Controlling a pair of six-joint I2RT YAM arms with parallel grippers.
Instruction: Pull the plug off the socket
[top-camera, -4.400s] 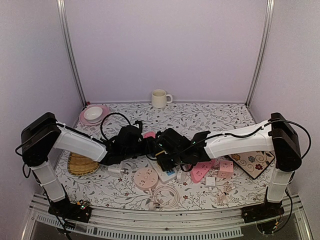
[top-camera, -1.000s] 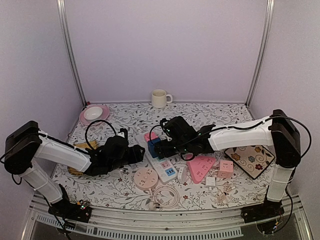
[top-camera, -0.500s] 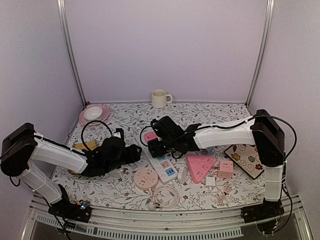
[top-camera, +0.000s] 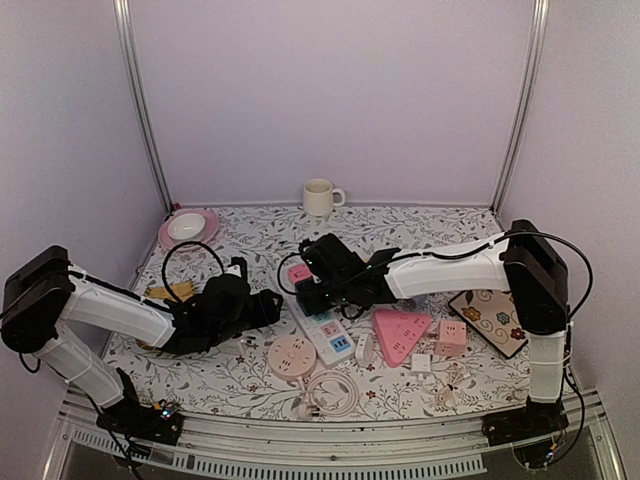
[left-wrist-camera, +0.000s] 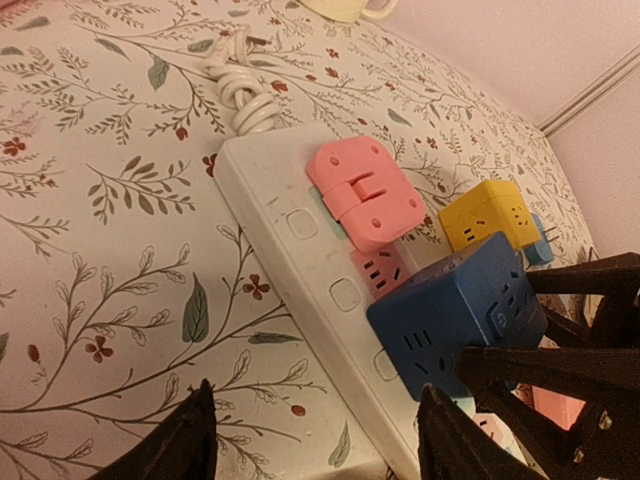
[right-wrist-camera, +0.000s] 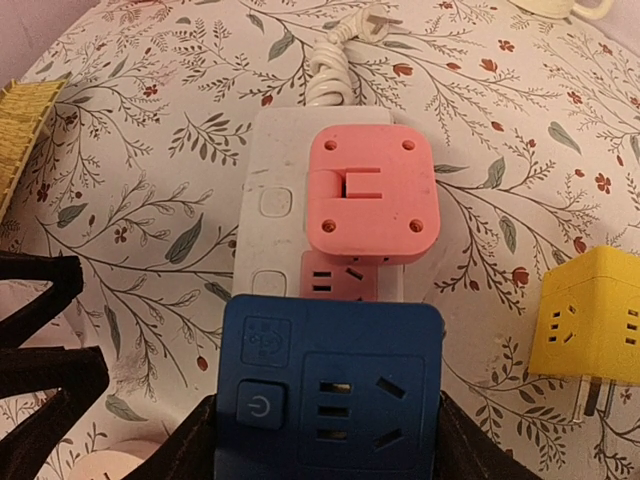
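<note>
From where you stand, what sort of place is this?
Probably a robot test booth: plain walls between metal posts, a floral table littered with power strips, two arms bolted at its edge.

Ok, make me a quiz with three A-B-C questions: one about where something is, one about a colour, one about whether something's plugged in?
1. Where is the mug? A) at the back, by the wall B) on top of an arm C) inside a gripper
2. What colour is the thing between the right gripper's fingers? A) green B) blue C) white
3. The yellow cube is: A) plugged into a socket B) lifted in the air C) lying loose on the table
Answers: A, it stands by the back wall; B, the fingers flank a blue cube; C, its bare prongs show.
</note>
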